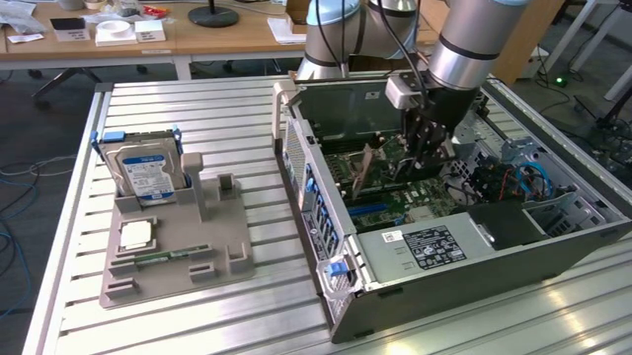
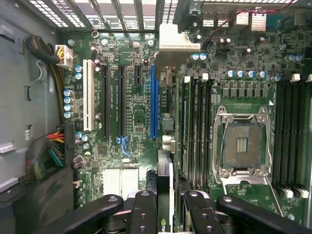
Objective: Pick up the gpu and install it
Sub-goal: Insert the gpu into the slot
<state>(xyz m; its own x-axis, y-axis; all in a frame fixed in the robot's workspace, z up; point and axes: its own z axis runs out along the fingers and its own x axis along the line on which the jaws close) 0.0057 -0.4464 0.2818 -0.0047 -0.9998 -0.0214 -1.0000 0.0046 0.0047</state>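
The gpu (image 2: 165, 192) is black with a green logo, between black fingers (image 2: 145, 214). Beyond the gripper (image 2: 170, 214), a green motherboard (image 2: 136, 126) with a blue slot (image 2: 154, 102).

**Narrow lane over the slots**

The case (image 1: 464, 285) stands open on top. Inside, the gpu (image 2: 165, 180), clamped in the gripper (image 2: 170, 207), stands edge-on between the blue slot (image 2: 154, 102) and the memory slots (image 2: 195, 126). A cable bundle (image 2: 48, 153) crowds the side wall (image 2: 19, 97).

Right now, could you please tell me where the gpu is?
Wrist view: the gpu sits edge-on in the pincer, over the motherboard, beside the blue slot.
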